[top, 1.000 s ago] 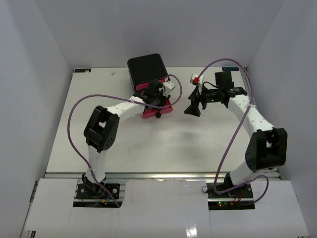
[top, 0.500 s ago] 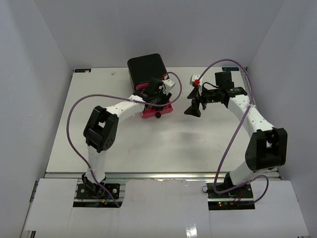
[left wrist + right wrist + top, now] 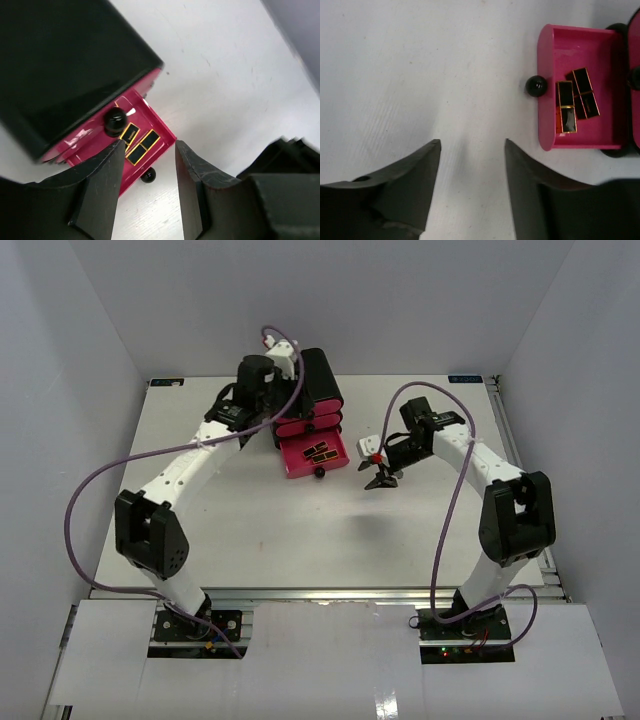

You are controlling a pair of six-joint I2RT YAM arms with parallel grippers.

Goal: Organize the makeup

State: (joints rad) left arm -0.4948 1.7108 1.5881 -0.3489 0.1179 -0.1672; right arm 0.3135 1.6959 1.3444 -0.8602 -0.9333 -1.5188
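left end effector [image 3: 148,147]: fingers parted, empty | right end effector [image 3: 471,145]: fingers parted, empty, pointing slantwise to the left

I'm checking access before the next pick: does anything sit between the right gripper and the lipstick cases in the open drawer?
Only the wall of the pink drawer and its black knob, facing the right gripper. The lipstick cases lie uncovered inside, so from above nothing visible blocks them.

Black-gold lipstick cases [image 3: 565,106], flat — in pink drawer [image 3: 580,45]
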